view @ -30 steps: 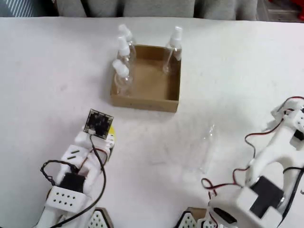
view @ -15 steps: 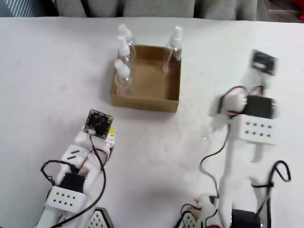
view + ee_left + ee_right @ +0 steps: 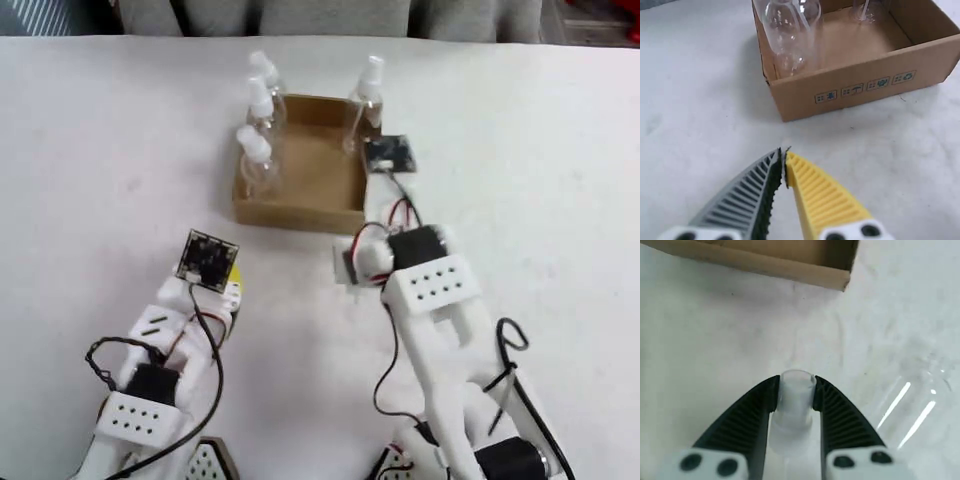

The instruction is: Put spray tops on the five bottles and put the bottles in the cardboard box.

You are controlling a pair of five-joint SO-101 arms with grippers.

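white table (image 3: 120, 150): four topped bottles (image 3: 255, 160) stand in the cardboard box (image 3: 300, 213). my right gripper (image 3: 796, 381) clamps a spray top (image 3: 796, 392) near the fifth bottle (image 3: 912, 402), lying seemingly uncapped. my left gripper (image 3: 783, 152) sits empty, fingers together.

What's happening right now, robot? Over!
Left gripper shut, empty, facing the cardboard box. Right gripper shut on a spray top. Clear bottle on the table beside it. Four bottles boxed.

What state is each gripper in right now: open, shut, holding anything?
Left gripper: closed, holding nothing.
Right gripper: closed on a spray top.
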